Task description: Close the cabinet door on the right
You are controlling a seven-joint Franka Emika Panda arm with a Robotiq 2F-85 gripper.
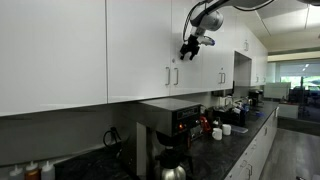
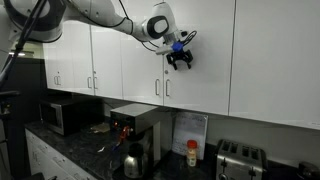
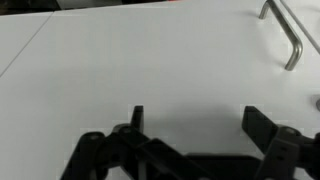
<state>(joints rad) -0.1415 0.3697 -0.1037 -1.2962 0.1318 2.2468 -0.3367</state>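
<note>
Gripper (image 3: 195, 115) is spread wide with nothing between the fingers (image 3: 137, 116) and it's pointed mostly down, at a tilt, in front of the white cabinet door (image 3: 150, 60). It sits really close to the panel, but I can't tell if it's actually touching. The door's silver bar handle (image 3: 284, 34) is off in the top corner of the wrist view. In both exterior views the gripper (image 1: 188, 50) (image 2: 180, 62) hangs high on that door (image 2: 205, 75) – above the handle (image 2: 168, 87). The door looks about flush with its neighbours. A coffee machine (image 2: 135, 128) sits on the dark counter (image 2: 75, 150) below.
</note>
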